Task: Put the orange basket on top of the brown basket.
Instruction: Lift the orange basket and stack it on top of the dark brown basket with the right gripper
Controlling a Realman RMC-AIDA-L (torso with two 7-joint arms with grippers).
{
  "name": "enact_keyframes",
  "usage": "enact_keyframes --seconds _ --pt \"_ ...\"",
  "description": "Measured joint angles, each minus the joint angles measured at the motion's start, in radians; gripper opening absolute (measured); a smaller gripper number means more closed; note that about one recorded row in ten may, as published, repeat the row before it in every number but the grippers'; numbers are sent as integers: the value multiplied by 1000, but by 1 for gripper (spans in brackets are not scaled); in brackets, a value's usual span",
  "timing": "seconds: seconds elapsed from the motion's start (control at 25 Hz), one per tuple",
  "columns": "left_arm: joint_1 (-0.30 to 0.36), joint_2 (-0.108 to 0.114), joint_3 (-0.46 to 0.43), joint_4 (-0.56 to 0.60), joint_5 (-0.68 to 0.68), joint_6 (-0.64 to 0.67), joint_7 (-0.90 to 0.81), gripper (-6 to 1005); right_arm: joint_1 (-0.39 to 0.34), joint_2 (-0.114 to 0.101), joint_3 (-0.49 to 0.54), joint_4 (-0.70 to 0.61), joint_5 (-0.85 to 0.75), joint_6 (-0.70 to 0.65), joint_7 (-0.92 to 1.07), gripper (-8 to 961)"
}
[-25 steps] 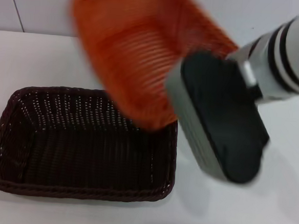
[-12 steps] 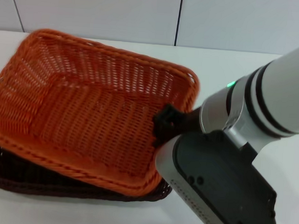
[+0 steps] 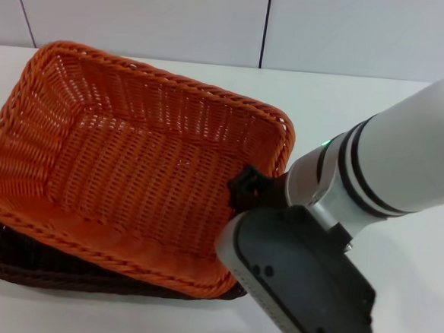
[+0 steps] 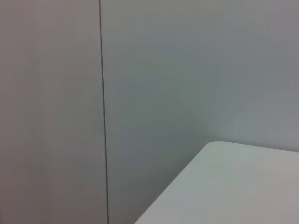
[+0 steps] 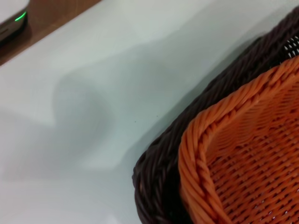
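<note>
Orange basket (image 3: 131, 160) sits on the brown basket (image 3: 17, 263), mouth up, long axis running left-right but skewed, left end riding higher. Brown rim shows along the front & left. Right gripper (image 3: 251, 190) is at the orange basket's right rim; can't tell whether it's clamped. Left gripper not seen. White table (image 3: 411, 302), pale panelled wall (image 3: 141, 16) behind.

— What stands behind the work?
— A pale wall (image 3: 141, 16) of flat panels, split by thin dark vertical seams (image 3: 266, 26).
— And underneath?
— A white bench (image 3: 419, 287), smooth and matte, carrying soft grey shadows. One rounded corner (image 4: 217, 145) of it shows against the wall in the left wrist view.
</note>
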Motion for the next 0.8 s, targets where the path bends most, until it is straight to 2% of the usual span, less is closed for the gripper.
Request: enact_keyframes --seconds 0.28,0.4,0.72,0.8 --pt "-2 0 0 0 0 -10 -2 801 0 2 -148 -17 -119 -16 209 140" --pt "-9 3 -1 -1 0 -37 -2 801 -21 2 -182 27 -136 -9 246 175" --pt "-22 6 -1 2 0 -55 -2 801 -67 2 -191 216 -94 59 273 267" --pt "-23 6 -2 2 0 -56 -2 801 -70 5 -204 229 -84 73 283 361"
